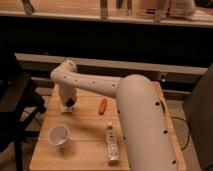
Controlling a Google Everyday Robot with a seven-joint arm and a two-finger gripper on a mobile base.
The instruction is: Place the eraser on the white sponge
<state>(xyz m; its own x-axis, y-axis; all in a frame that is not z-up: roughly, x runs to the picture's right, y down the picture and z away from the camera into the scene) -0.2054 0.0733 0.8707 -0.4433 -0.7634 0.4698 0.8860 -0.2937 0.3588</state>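
My gripper point(69, 103) hangs from the white arm over the far left part of the wooden table point(85, 132). Its tip is just above the white sponge point(66, 108), a small off-white pad that shows partly under it. A small dark block, the eraser point(71, 103), shows at the gripper's tip, right over the sponge. I cannot tell whether it rests on the sponge or is still held.
An orange-red oblong object point(102, 105) lies right of the gripper. A round white cup point(58, 135) stands at the front left. A white bottle point(112, 145) lies at the front middle. The big white arm link point(145, 125) covers the table's right side. A dark chair point(15, 100) stands at the left.
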